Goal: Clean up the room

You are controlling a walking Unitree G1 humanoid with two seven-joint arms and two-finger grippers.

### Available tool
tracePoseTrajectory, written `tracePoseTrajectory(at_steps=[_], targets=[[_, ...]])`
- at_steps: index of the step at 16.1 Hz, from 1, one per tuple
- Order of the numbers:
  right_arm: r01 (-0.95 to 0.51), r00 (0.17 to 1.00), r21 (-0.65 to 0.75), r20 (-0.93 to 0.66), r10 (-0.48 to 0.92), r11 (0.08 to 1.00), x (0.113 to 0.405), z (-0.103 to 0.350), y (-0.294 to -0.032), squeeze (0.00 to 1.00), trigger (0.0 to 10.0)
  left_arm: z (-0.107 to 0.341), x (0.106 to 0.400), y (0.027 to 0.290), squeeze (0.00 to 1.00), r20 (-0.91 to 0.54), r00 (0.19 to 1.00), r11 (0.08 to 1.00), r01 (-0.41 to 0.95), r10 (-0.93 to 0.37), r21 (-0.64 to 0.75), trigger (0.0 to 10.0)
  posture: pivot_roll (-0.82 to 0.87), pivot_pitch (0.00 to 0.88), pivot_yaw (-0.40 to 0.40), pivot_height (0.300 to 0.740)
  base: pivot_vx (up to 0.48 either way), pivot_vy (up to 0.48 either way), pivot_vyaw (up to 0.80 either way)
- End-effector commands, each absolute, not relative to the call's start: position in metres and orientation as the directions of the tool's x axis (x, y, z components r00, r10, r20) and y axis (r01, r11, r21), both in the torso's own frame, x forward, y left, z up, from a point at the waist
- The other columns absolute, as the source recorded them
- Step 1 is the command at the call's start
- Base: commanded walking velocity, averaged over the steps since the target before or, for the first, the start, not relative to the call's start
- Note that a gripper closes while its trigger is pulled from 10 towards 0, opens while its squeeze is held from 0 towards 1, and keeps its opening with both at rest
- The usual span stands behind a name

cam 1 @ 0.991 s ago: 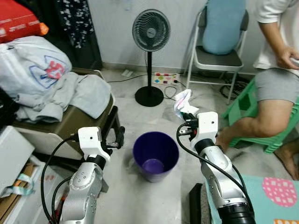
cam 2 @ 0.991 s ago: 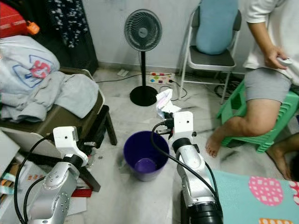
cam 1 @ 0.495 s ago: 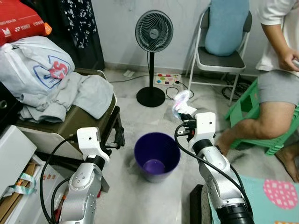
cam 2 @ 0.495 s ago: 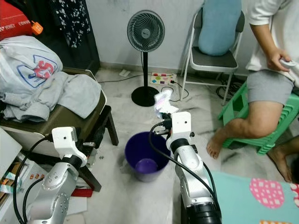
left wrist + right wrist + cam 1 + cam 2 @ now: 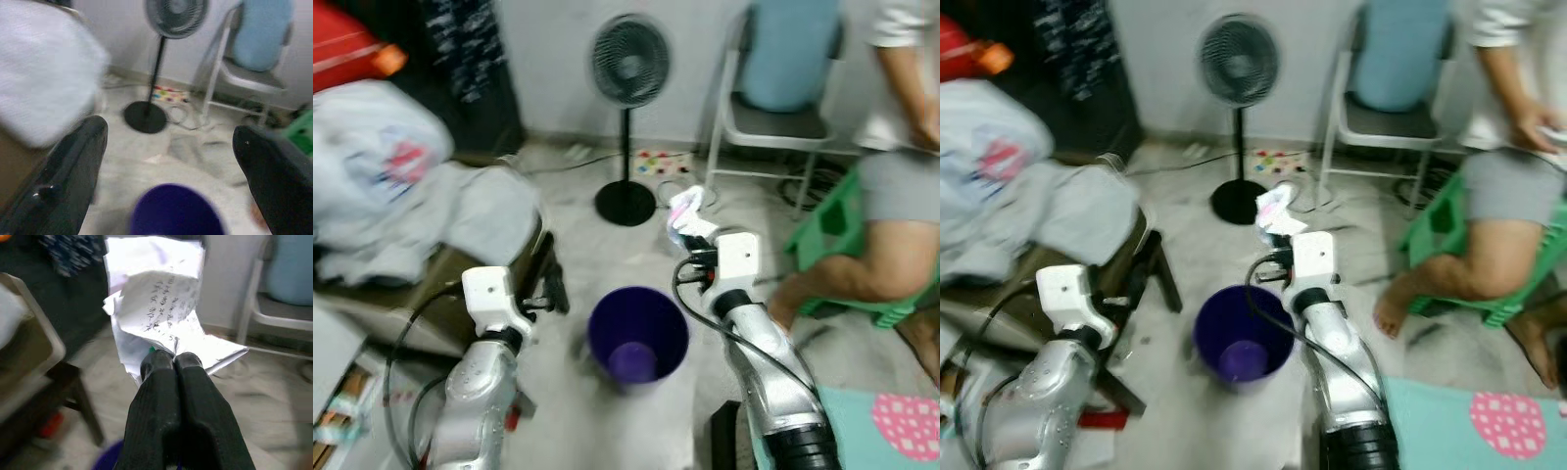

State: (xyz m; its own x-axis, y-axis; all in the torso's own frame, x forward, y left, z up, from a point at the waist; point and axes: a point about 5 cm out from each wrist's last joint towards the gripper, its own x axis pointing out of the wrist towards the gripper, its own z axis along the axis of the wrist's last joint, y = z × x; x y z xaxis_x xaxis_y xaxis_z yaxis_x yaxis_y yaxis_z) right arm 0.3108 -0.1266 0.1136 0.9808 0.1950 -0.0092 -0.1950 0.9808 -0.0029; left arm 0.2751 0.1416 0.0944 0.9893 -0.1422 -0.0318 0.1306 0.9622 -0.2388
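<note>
A purple bin (image 5: 637, 338) stands on the floor between my arms, empty. My right gripper (image 5: 172, 361) is shut on a crumpled white paper (image 5: 159, 318) with writing on it. In the left eye view that paper (image 5: 685, 211) hangs just beyond the bin's far right rim. My left gripper (image 5: 168, 161) is open, with both black fingers (image 5: 63, 181) spread wide and the bin (image 5: 176, 210) low between them. In the left eye view the left gripper (image 5: 548, 294) sits to the left of the bin.
A chair heaped with grey and white clothes (image 5: 411, 196) stands at my left. A standing fan (image 5: 628, 69) and a power strip (image 5: 656, 163) lie ahead. A folding chair with a blue cushion (image 5: 785, 59) is behind. A seated person's leg (image 5: 891, 264) and a green stool (image 5: 837, 230) are on the right.
The camera has shifted and the picture is now blurred. The right gripper with the paper has drifted slightly left, nearer the bin. The left arm holds about the same pose.
</note>
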Motion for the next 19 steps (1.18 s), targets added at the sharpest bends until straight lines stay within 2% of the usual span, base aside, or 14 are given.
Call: tracePoseTrajectory(at_steps=[1,3,9,13,16,19], targets=[[-0.197,0.980,0.002,-0.004,0.197,0.980,0.3121,0.1161,-0.1248,0.00,10.0,0.0959,0.2747,0.1454,0.00,-0.030,0.990,0.967,0.130,-0.140,-0.220,10.0,-0.05,0.102,0.003,0.740,0.274,0.000,0.00],[-0.197,0.980,0.001,-0.004,0.197,0.980,0.3121,0.1159,-0.1251,0.00,10.0,0.0954,0.2745,0.1451,0.00,-0.032,0.989,0.967,0.131,-0.141,-0.220,10.0,-0.05,0.098,0.003,0.740,0.274,0.000,0.00],[-0.207,0.978,-0.017,-0.002,0.207,0.978,0.3117,0.1156,-0.1243,0.00,10.0,0.0908,0.2742,0.1473,0.00,-0.066,0.991,0.973,0.099,-0.115,-0.207,10.0,-0.05,0.091,0.003,0.740,0.000,0.000,0.00],[-0.211,0.977,-0.026,0.000,0.212,0.977,0.3117,0.1155,-0.1232,0.00,10.0,0.0907,0.2742,0.1479,0.00,-0.065,0.991,0.972,0.097,-0.114,-0.214,10.0,-0.05,0.090,0.002,0.740,0.000,0.000,0.75],[-0.209,0.978,-0.021,-0.004,0.209,0.978,0.3117,0.1149,-0.1241,0.00,10.0,0.0931,0.2741,0.1455,0.00,-0.047,0.989,0.966,0.127,-0.141,-0.223,10.0,-0.05,0.108,0.003,0.740,0.000,0.000,0.00],[-0.198,0.980,-0.013,-0.007,0.198,0.980,0.3118,0.1145,-0.1271,0.00,10.0,0.0943,0.2740,0.1441,0.00,-0.040,0.988,0.964,0.140,-0.153,-0.226,10.0,-0.05,0.097,0.004,0.740,0.257,0.000,0.00]])
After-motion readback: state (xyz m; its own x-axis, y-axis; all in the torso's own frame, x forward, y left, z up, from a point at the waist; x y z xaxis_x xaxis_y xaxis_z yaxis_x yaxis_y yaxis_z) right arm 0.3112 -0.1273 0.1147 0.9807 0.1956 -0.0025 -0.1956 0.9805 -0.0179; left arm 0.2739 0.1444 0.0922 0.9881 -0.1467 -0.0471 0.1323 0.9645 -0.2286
